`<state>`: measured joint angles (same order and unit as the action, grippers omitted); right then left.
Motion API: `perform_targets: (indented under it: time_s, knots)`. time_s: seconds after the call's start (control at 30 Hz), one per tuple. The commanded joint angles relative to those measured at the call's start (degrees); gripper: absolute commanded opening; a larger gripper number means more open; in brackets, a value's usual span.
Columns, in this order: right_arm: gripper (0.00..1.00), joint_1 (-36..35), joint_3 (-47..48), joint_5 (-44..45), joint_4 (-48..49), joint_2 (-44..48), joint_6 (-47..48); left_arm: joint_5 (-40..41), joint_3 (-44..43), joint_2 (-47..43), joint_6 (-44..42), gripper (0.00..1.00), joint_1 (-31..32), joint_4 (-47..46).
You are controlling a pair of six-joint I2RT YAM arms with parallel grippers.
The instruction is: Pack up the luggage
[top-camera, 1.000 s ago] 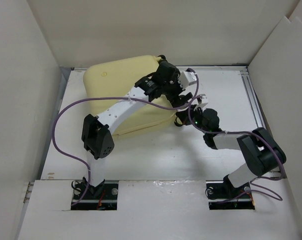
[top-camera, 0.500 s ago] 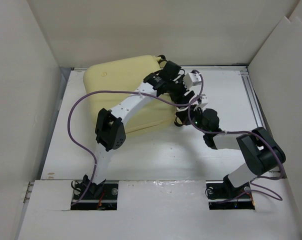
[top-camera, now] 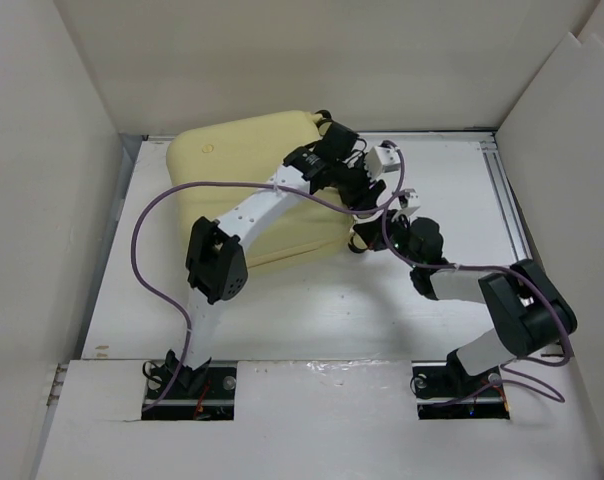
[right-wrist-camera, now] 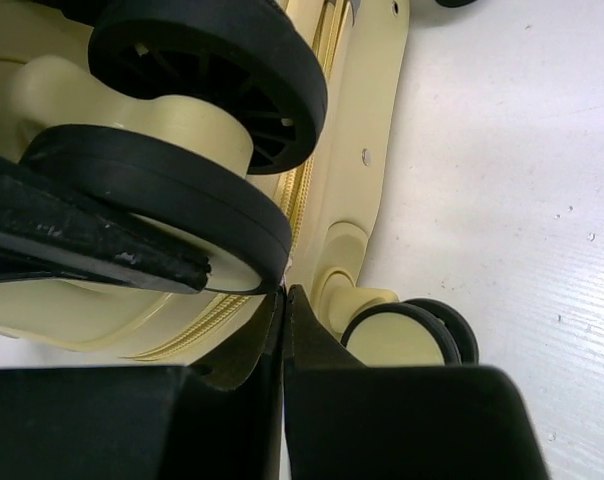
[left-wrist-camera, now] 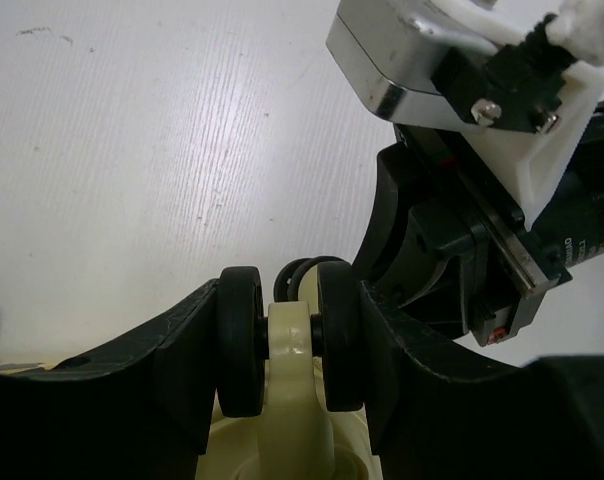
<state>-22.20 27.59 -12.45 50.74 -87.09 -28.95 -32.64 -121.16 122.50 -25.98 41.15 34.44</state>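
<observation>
The luggage (top-camera: 237, 190), a pale-yellow hard-shell case, lies flat and zipped closed at the back left of the table. My left gripper (top-camera: 368, 203) reaches over its right end. In the left wrist view that gripper (left-wrist-camera: 287, 340) has both fingers pressed against the outer faces of a twin black wheel (left-wrist-camera: 240, 340) on its cream bracket. My right gripper (top-camera: 365, 238) is shut with nothing in it; in the right wrist view its tips (right-wrist-camera: 284, 300) rest at the zipper seam (right-wrist-camera: 312, 190), just under the gripped wheel (right-wrist-camera: 182, 205) and beside another wheel (right-wrist-camera: 407, 335).
White walls box in the table on the left, back and right. White tabletop (top-camera: 312, 300) lies between the luggage and the arm bases. A metal rail (top-camera: 507, 200) runs along the right side. Both wrists crowd together at the luggage's right end.
The left arm shifted slightly right over the luggage's end and its fingers have come together onto the wheel. The right arm has barely moved and stayed shut.
</observation>
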Motion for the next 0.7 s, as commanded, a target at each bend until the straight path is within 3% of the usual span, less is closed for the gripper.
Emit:
perform_targets:
  time_s: [0.0, 0.4, 0.67]
  knots:
    - [0.00, 5.58, -0.53, 7.53, -5.73, 2.18, 1.17, -0.05, 2.24, -7.44, -4.42, 0.00, -2.65, 9.07]
    - [0.00, 8.31, 8.08, 0.95, -5.04, -4.57, 2.23, -5.24, 7.95, -15.00, -9.44, 0.00, -2.65, 14.34]
    - [0.00, 10.95, 9.67, -10.65, 10.84, -13.80, -0.58, -10.59, 13.75, -17.91, -14.53, 0.00, -2.13, 19.96]
